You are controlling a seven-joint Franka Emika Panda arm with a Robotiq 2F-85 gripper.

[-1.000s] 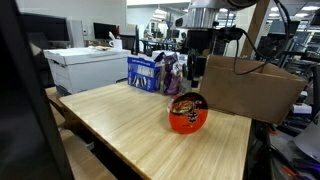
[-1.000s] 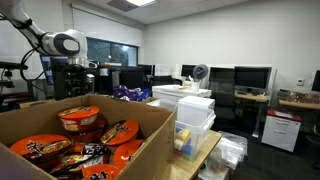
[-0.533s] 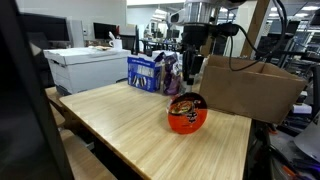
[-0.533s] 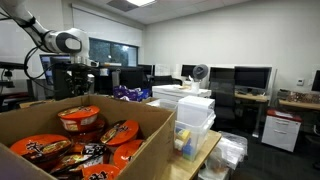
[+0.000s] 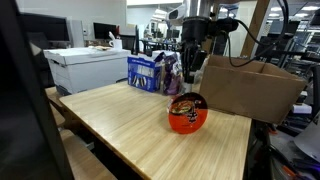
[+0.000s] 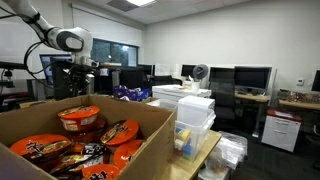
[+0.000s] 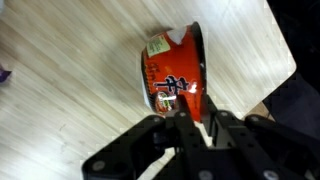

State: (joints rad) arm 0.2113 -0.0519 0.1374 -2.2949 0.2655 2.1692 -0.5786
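A red noodle bowl (image 5: pixel 187 113) is located on the wooden table (image 5: pixel 110 125), toward its right edge. The gripper (image 5: pixel 191 76) is positioned above the bowl, clear of it, with jaws fully closed on nothing. The bowl's black lettering can be read. A cardboard box (image 5: pixel 250 88) is placed beyond.

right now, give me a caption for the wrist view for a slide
Shut gripper poised empty above a red instant noodle bowl on the wooden table.
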